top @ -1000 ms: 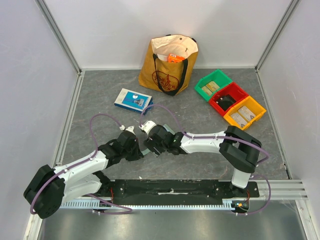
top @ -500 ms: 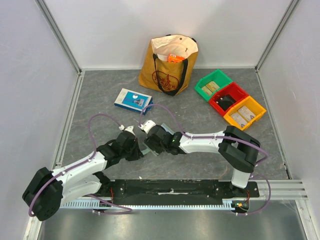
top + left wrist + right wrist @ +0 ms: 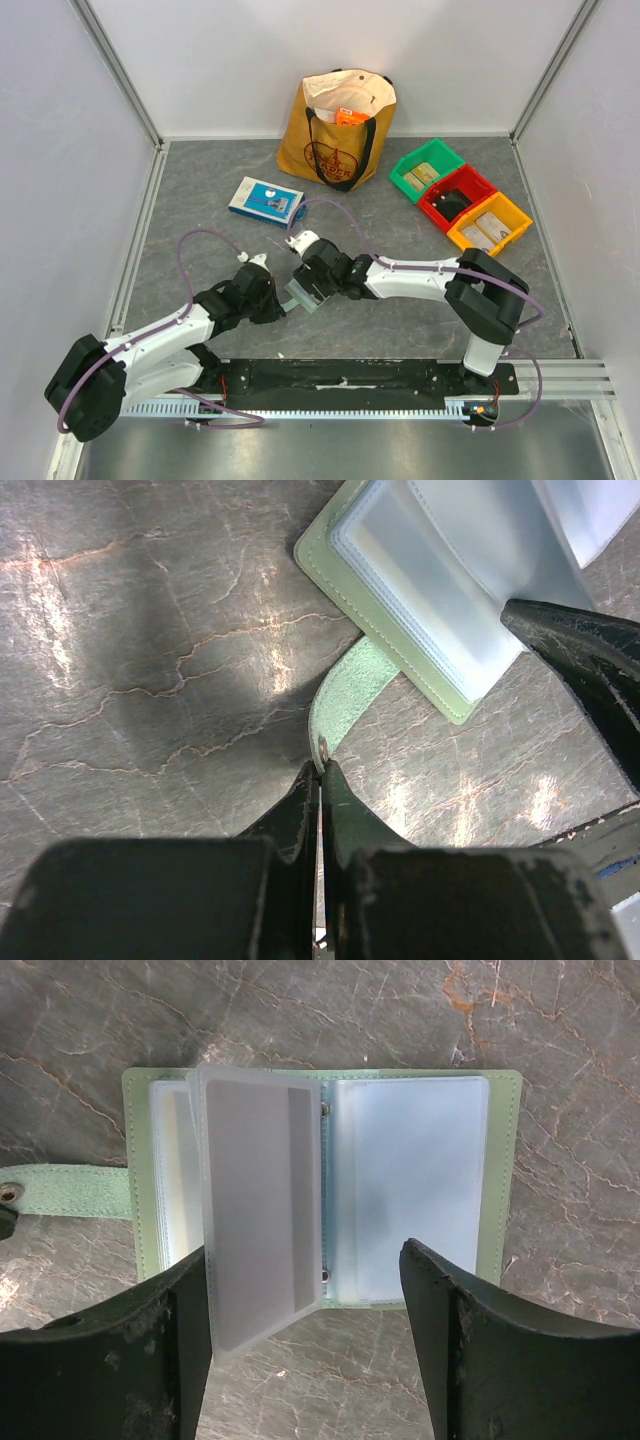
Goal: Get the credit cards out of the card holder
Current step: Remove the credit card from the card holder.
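**Operator:** What have my left jaws got?

**Spotter:** Your left gripper (image 3: 320, 780) is pinched fully together on the end of the pale green strap (image 3: 350, 685), right at its snap stud. Your left wrist view shows that best. From overhead the pinch is buried under the wrist.

**Operator:** And the right?

**Spotter:** Your right gripper (image 3: 305, 1265) stands wide apart with nothing clamped between the fingers. The card holder (image 3: 410, 1190) lies open like a booklet on the table (image 3: 560, 1020), just ahead of those fingertips and spanning the gap between them. One clear leaf (image 3: 255, 1210) stands up from the spine. Its lower corner is against the inside of the finger on the strap side.

**Operator:** Where is the holder from my left jaws?

**Spotter:** Ahead and off to the right, at the far end of the strap, which curves away from the pinch. In that view one of your right fingers (image 3: 585, 660) sits at the holder's near corner, and the top edge cuts off the rest of the holder.

**Operator:** Any credit cards?

**Spotter:** A grey rectangle (image 3: 250, 1180) with a darker band shows through the frosted leaf, but I cannot tell whether it is a card. The other pockets look pale and blank. From overhead the holder is only a pale sliver between your wrists. Beyond the jaws lie a blue-and-white box (image 3: 266, 198), a tote bag (image 3: 338, 130) and three coloured bins (image 3: 460, 195).
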You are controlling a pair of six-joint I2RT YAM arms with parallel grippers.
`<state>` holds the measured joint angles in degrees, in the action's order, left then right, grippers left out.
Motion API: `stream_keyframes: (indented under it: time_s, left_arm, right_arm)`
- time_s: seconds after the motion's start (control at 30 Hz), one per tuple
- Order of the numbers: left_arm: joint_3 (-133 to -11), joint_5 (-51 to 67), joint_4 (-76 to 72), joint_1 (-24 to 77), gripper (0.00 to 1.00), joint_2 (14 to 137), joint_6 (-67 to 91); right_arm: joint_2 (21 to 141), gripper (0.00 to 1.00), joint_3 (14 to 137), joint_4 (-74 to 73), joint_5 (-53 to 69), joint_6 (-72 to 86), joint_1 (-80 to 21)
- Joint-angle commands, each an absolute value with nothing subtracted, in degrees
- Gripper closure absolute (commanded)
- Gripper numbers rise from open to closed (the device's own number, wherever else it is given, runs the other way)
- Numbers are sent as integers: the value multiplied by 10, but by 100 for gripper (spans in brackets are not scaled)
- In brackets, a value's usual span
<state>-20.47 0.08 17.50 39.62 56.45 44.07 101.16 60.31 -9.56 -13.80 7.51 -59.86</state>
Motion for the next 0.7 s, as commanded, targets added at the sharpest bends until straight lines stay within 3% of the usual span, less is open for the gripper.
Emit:
stream_keyframes:
  time_s: [0.0, 0.3, 0.67]
  left_arm:
    - [-200, -3, 176, 396, 98, 560, 446]
    - [-199, -3, 175, 396, 98, 556, 446]
    - [-199, -3, 176, 396, 98, 556, 446]
  right_arm:
    - [989, 22, 626, -95, -105, 79, -592]
    - [964, 20, 608, -82, -50, 99, -558]
    - [955, 20, 588, -83, -68, 103, -512]
